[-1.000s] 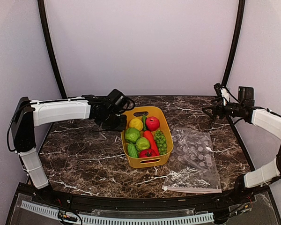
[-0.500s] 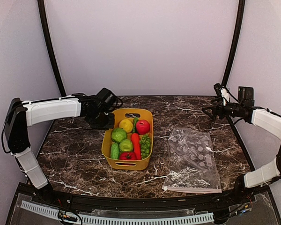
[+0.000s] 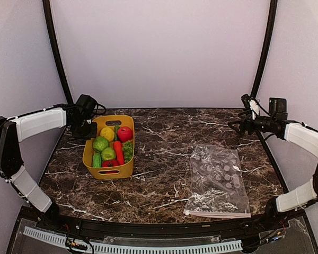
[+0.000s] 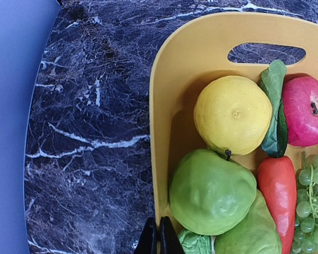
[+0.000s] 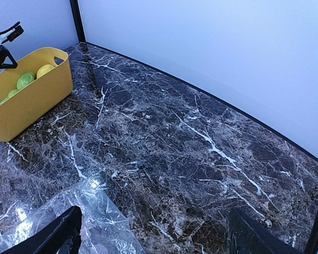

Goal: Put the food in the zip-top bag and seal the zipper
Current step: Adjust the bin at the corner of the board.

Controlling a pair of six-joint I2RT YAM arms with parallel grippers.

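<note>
The food lies in a yellow basket [image 3: 87,154] at the table's left: a yellow lemon [image 4: 233,114], a red apple [image 4: 306,111], a green round fruit [image 4: 212,191], a carrot [image 4: 278,188], grapes [image 4: 310,203] and a leaf [image 4: 275,106]. My left gripper [image 4: 158,219] is shut on the basket's left wall [image 4: 161,159]; it also shows in the top view [image 3: 89,132]. The clear zip-top bag [image 3: 218,180] lies flat at the right, with its zipper [image 3: 217,214] at the near edge. My right gripper [image 3: 241,124] is open and empty, held above the table behind the bag [image 5: 69,222].
Dark marble table [image 3: 164,153] with a black rim. The basket stands near the table's left edge [image 3: 61,148]. Bare marble lies between the basket and the bag. Walls close in on the back and both sides.
My left gripper has dragged the basket with the food from beside the bag to the left side of the table. The right arm and the bag have not moved.
</note>
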